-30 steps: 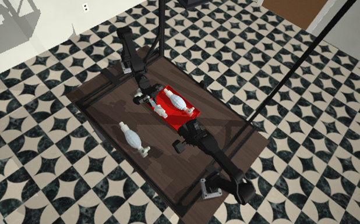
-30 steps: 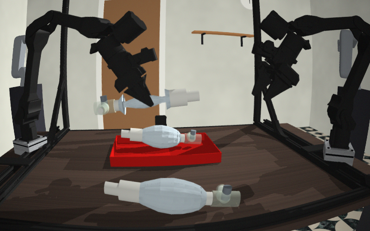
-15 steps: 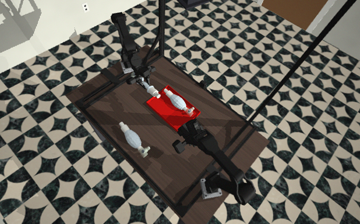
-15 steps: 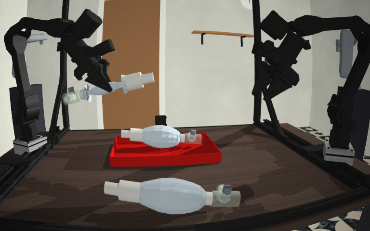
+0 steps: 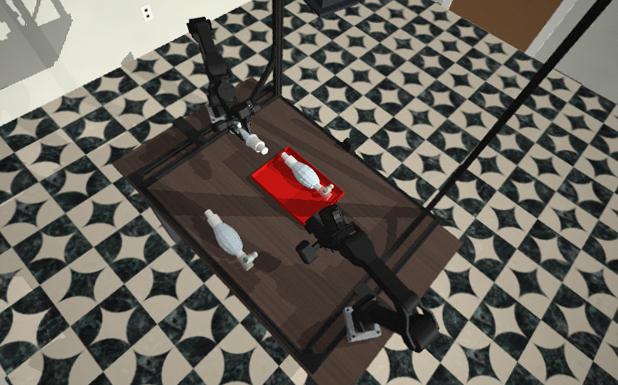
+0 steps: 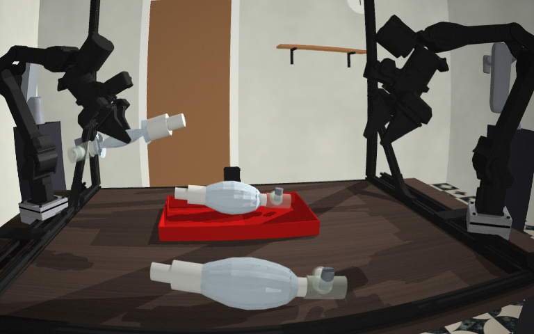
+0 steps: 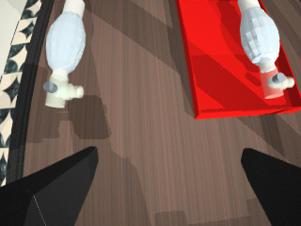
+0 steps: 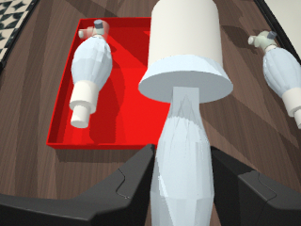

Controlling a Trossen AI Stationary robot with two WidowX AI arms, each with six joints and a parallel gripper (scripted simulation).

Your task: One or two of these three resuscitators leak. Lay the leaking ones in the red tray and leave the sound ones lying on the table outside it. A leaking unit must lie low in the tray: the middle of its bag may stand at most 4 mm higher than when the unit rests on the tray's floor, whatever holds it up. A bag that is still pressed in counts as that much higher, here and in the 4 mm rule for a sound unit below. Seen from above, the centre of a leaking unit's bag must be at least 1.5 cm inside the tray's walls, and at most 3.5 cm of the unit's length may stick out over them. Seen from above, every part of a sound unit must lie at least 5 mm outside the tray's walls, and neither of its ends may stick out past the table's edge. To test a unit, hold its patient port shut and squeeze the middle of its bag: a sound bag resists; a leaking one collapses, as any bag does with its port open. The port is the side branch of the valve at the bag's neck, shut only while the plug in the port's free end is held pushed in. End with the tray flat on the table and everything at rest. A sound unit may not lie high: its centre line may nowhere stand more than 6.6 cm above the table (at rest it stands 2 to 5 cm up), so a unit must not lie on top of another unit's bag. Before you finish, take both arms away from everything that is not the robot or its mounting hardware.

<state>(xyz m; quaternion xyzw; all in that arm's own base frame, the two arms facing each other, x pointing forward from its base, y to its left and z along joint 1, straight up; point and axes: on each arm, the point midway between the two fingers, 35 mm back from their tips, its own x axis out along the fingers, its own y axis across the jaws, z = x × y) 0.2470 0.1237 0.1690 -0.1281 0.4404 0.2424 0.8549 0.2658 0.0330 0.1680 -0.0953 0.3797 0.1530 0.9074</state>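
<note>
Held resuscitator [image 5: 257,143] [image 6: 140,135] [image 8: 182,188]: raised, outside the tray; right claw [image 5: 239,126] [image 6: 122,136] [image 8: 182,151] gripping its bag, which is pinched narrow. Probably carriage; no left finger on its port, so collapse proves nothing.
Second resuscitator [image 5: 304,175] [image 6: 232,197] [image 7: 259,35] [image 8: 91,66]: in red tray [image 5: 276,187] [image 6: 236,232] [image 7: 207,94] [image 8: 136,108], presumably judged leaking.
Third resuscitator [image 5: 227,237] [image 6: 249,283] [image 7: 66,42] [image 8: 282,71]: on counter [image 5: 199,161] [image 6: 98,243] [image 7: 141,94] [image 8: 28,71], where sound units belong.
Left claw [image 5: 320,216] [image 6: 375,139] [image 7: 170,152]: open, empty.
</note>
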